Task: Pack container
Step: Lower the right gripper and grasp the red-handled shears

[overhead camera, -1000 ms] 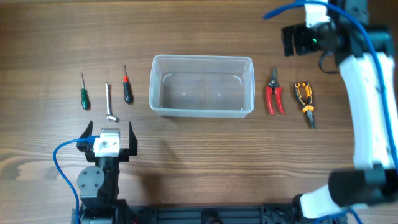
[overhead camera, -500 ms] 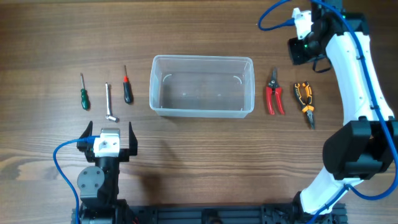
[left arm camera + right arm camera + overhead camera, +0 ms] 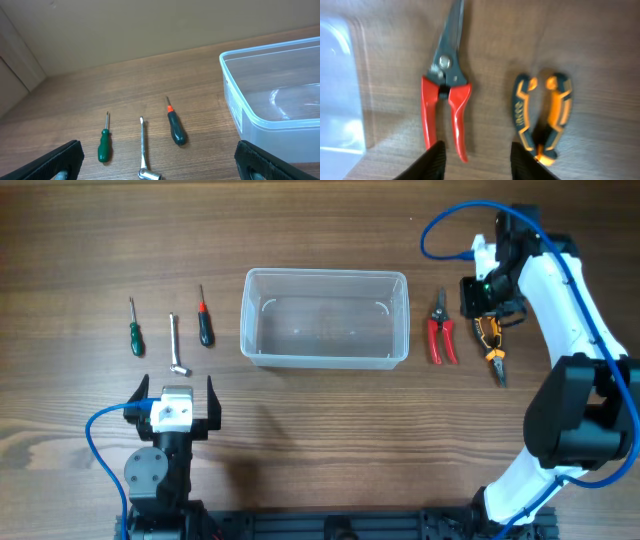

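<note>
While the empty container (image 3: 325, 361) sits mid-worktop, the right gripper (image 3: 479, 161), partly open, hovers over red shears (image 3: 445, 95) and orange pliers (image 3: 543, 117) near the right edge; the first pick seems next: lower onto one.

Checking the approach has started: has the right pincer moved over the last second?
Yes. Overhead, the right pincer moved toward the near edge of the table, ending over the handles of the orange pliers.

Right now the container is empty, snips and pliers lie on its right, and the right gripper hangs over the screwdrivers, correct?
No: the right gripper hangs over the snips and pliers, as the right wrist view shows. The rest stands.
</note>
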Controlling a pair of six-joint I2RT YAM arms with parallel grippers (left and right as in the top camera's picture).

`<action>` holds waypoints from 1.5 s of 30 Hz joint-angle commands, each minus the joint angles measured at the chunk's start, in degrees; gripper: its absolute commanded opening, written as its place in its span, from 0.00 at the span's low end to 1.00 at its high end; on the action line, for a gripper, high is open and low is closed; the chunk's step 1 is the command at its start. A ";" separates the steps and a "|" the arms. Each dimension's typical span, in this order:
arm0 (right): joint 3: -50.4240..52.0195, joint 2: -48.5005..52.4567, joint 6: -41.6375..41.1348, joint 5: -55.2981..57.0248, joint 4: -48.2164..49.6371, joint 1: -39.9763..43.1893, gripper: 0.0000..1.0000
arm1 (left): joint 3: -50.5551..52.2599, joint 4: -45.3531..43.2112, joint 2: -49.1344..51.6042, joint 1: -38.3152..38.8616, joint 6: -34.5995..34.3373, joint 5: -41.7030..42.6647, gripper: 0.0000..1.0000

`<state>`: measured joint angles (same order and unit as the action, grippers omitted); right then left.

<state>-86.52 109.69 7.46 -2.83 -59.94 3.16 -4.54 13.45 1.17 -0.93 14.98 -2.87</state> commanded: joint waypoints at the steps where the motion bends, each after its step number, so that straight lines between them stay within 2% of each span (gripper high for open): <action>1: 3.87 0.81 -0.07 -3.26 1.09 -0.09 0.49 | 0.39 -0.17 -0.35 -0.48 1.11 0.92 1.00; 6: 6.62 0.81 -0.13 -5.46 2.21 -0.09 0.39 | 0.39 -0.15 -0.35 -0.48 1.14 0.92 1.00; 8: 6.62 0.81 -0.35 -6.49 2.19 -0.15 0.28 | 0.39 -0.15 -0.35 -0.48 1.14 0.92 1.00; 12: 6.62 0.81 -0.55 -6.43 2.73 -0.74 0.38 | 0.39 -0.15 -0.35 -0.48 1.11 0.92 1.00; 17: 7.48 0.81 -0.59 -5.51 3.91 -2.10 0.38 | 0.39 -0.15 -0.35 -0.48 1.11 0.92 1.00; 23: 13.46 0.81 -1.46 -1.73 8.61 -2.56 0.39 | 0.39 -0.15 -0.35 -0.48 1.11 0.92 1.00; 27: 14.38 0.81 -1.60 -1.42 9.42 -2.56 0.37 | 0.39 -0.15 -0.35 -0.48 1.11 0.92 1.00; 31: 14.38 0.81 -1.40 -1.42 9.75 -2.56 0.29 | 0.39 -0.15 -0.35 -0.48 1.11 0.92 1.00; 45: 14.56 0.98 1.51 0.26 15.47 -2.56 0.29 | 0.39 -0.17 -0.35 -0.48 1.11 0.92 1.00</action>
<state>-72.34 109.73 7.79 -3.77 -45.04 0.84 -4.54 13.45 1.17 -0.93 14.98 -2.87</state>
